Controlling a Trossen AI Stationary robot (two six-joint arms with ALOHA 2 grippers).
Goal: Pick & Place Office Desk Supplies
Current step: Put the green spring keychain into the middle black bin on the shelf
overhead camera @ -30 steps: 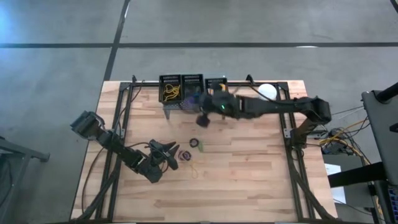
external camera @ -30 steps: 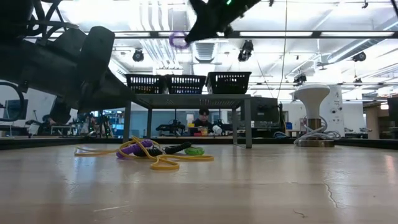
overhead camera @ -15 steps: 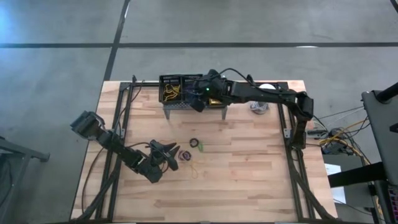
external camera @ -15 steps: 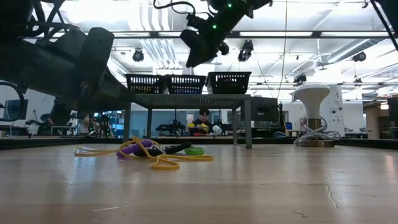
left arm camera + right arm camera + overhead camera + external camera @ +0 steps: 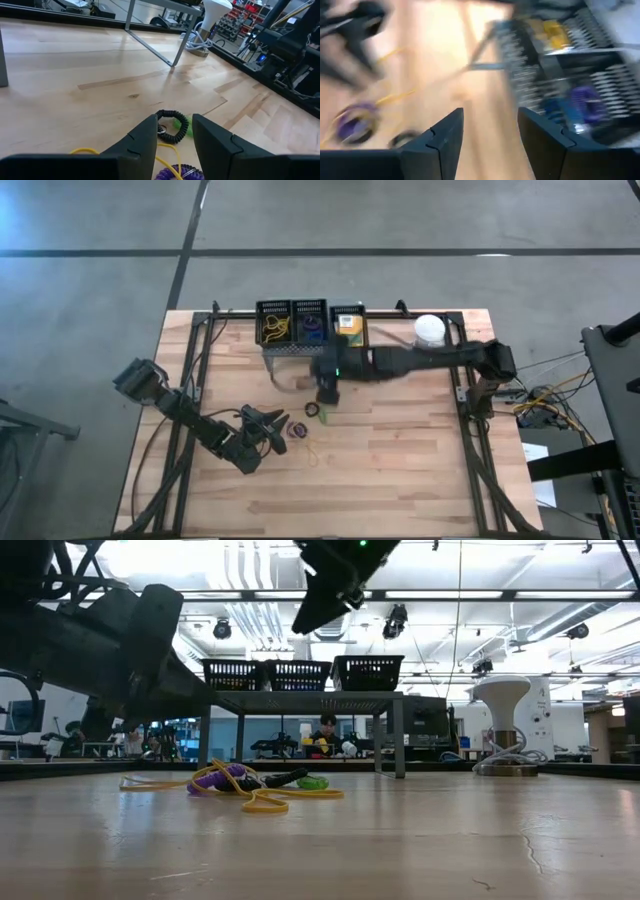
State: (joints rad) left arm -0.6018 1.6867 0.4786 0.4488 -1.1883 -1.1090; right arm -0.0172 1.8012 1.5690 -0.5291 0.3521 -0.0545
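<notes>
Several loops lie loose on the wood: a black coil (image 5: 313,410) with a green one (image 5: 180,122) beside it, a purple coil (image 5: 297,429) and yellow bands (image 5: 312,448). My left gripper (image 5: 277,423) is low over the table just left of them, open, and the black coil (image 5: 167,131) lies beyond its fingertips. My right gripper (image 5: 325,392) hangs high above the black coil, open and holding nothing. Three black baskets stand on the grey stand (image 5: 300,350): yellow bands in the left one (image 5: 275,327), blue and purple bands (image 5: 585,97) in the middle one, a yellow box (image 5: 348,323) in the right one.
A white dome (image 5: 428,330) with a cable sits at the far right of the table. The stand's legs (image 5: 150,45) reach down to the wood behind the loops. Bare wood stretches along the near half and the right side.
My right gripper carried a purple band toward the far edge and over the middle basket, then opened and let it go there. It has since swung back toward the near edge and come down, tipping its fingers downward, with nothing in it above the loops.
</notes>
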